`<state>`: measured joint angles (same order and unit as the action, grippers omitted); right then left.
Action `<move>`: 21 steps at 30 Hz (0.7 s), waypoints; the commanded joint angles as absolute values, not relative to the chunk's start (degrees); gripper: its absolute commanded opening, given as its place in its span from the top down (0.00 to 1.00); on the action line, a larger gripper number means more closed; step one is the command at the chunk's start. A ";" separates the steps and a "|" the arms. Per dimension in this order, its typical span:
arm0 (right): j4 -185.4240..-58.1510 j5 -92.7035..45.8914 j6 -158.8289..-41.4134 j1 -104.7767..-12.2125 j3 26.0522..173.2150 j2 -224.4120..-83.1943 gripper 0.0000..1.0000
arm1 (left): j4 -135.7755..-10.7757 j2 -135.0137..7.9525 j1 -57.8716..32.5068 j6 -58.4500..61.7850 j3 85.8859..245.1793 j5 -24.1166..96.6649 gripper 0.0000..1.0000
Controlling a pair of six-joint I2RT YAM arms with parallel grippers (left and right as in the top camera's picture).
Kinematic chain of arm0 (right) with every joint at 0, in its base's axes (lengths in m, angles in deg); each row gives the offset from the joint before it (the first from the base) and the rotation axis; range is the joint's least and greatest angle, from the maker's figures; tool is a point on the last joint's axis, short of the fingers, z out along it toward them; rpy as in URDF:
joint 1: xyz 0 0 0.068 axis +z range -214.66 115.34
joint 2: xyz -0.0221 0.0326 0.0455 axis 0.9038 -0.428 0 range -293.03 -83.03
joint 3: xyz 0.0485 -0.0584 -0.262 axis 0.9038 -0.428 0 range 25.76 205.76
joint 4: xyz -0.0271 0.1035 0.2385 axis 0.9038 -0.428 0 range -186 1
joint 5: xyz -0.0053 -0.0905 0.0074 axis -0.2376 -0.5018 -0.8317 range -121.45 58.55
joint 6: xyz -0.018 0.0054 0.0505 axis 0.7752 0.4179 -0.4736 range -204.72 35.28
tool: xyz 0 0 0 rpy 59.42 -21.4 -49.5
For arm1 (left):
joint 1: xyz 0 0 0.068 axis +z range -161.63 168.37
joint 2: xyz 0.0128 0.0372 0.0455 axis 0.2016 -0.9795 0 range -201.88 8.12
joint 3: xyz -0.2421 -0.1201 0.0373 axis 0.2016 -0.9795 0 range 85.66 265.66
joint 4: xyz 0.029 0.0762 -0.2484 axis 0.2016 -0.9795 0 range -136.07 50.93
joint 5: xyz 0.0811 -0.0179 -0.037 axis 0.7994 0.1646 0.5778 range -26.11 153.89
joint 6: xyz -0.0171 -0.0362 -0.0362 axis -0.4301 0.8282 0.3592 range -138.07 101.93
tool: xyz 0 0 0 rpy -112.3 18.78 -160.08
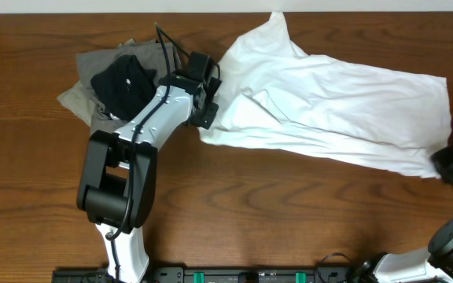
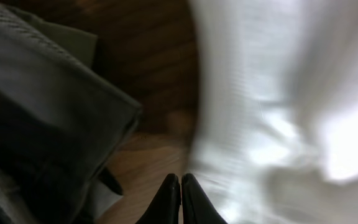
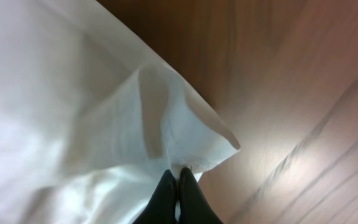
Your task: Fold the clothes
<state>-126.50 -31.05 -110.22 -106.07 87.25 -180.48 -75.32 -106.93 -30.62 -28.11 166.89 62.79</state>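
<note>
A white garment (image 1: pixel 344 102) lies spread across the middle and right of the wooden table. It fills the right half of the left wrist view (image 2: pixel 278 112) and the left half of the right wrist view (image 3: pixel 55 112). My left gripper (image 1: pixel 208 116) is at the garment's left edge, and its jaws (image 2: pixel 180 180) are shut, seemingly empty, just beside that edge. My right gripper (image 1: pixel 440 161) is at the garment's lower right corner. Its jaws (image 3: pixel 179 173) are shut on the folded hem there.
A pile of grey clothing (image 1: pixel 93 67) with a black garment (image 1: pixel 124 82) on top sits at the back left, beside the left arm. The grey cloth (image 2: pixel 42 93) also shows in the left wrist view. Bare wooden table (image 1: pixel 289 220) lies in front of the white garment.
</note>
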 commanded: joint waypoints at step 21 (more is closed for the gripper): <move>-127.72 -22.37 -101.37 -105.19 93.50 -180.68 0.48 | -77.05 -106.23 -31.23 -23.50 166.52 42.44 0.46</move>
